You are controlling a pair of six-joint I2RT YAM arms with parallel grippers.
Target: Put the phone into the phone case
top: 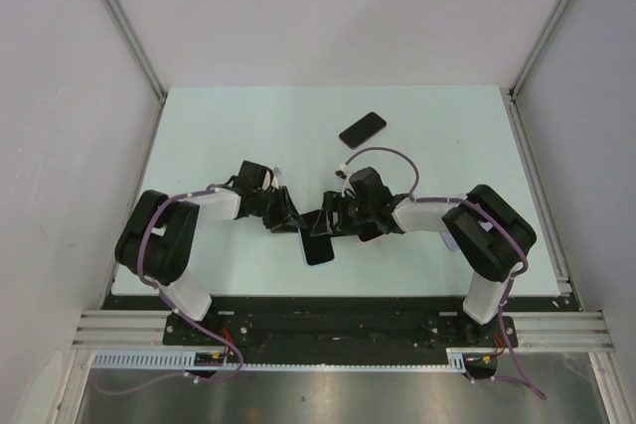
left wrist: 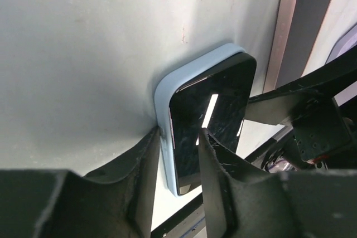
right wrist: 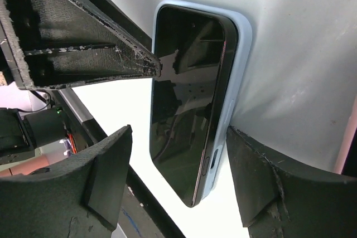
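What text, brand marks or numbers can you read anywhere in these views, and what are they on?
No text can be read in any view.
The phone: its screen is dark and shows only reflections.
The phone case: plain light blue, with no mark visible.
The second phone, farther out on the table: black and too small to show any marking.

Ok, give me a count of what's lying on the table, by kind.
Dark phones: 2, cased phone, far phone
Light blue case: 1
Pink-rimmed slab, phone or case unclear: 1
Total: 4
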